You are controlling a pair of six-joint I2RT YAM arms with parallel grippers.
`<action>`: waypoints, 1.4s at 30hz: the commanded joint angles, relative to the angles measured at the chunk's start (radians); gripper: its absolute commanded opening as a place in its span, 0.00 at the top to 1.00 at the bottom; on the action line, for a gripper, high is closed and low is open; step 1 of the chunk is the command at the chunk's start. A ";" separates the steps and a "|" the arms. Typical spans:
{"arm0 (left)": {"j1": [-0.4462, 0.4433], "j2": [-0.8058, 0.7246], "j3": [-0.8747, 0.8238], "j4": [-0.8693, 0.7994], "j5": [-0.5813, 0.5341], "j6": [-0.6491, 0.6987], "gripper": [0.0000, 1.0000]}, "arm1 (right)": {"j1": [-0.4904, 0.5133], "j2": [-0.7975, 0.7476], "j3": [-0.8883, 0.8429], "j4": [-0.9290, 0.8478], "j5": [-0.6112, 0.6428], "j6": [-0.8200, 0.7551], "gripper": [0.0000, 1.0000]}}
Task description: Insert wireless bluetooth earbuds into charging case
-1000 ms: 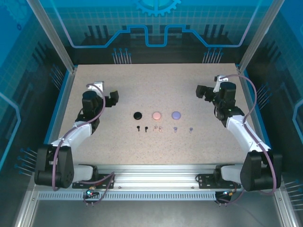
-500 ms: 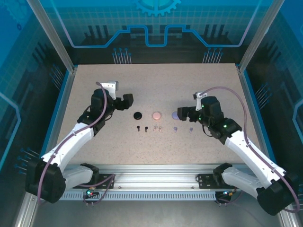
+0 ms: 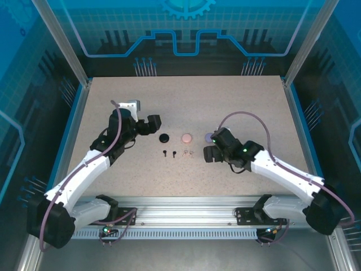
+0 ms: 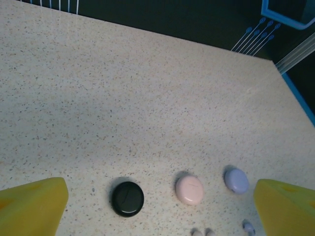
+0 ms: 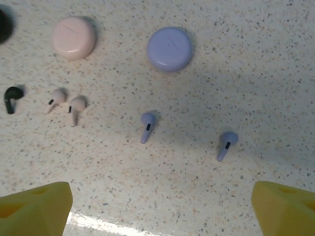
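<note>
R gripper (image 5: 160,206) wide open just short of the lilac earbuds (image 5: 147,123); L gripper (image 4: 157,204) also spread wide.
R wrist view: both lilac buds lie at 12 o'clock of the tips, apart from each other, w/ bare table (image 5: 275,73) between. Long axes run approx 1–7, stems to 7. Lilac case (image 5: 170,48) further out at 12. Pink case (image 5: 74,37) at 11. Pink earbuds (image 5: 76,105) & a black earbud (image 5: 12,97) at 10. L wrist view: black case (image 4: 128,198) sits between the tips.

I worked remotely in a robotics lab cell, where aluminium posts (image 3: 61,42) and blue circuit-print panels (image 3: 186,34) enclosed the speckled tabletop (image 3: 225,96).
</note>
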 commanded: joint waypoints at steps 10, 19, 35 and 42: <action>-0.001 -0.079 -0.033 0.041 -0.046 -0.062 0.01 | -0.017 0.278 0.300 -0.132 0.065 0.066 0.04; -0.001 -0.016 0.012 0.025 -0.082 -0.121 0.01 | -0.045 0.479 0.479 -0.264 0.066 0.357 0.02; -0.011 0.091 0.084 -0.030 0.023 -0.237 0.01 | -0.158 0.689 0.582 -0.256 -0.079 0.664 0.08; -0.043 0.129 0.108 -0.023 0.022 -0.237 0.01 | -0.191 0.777 0.654 -0.256 -0.135 0.682 0.09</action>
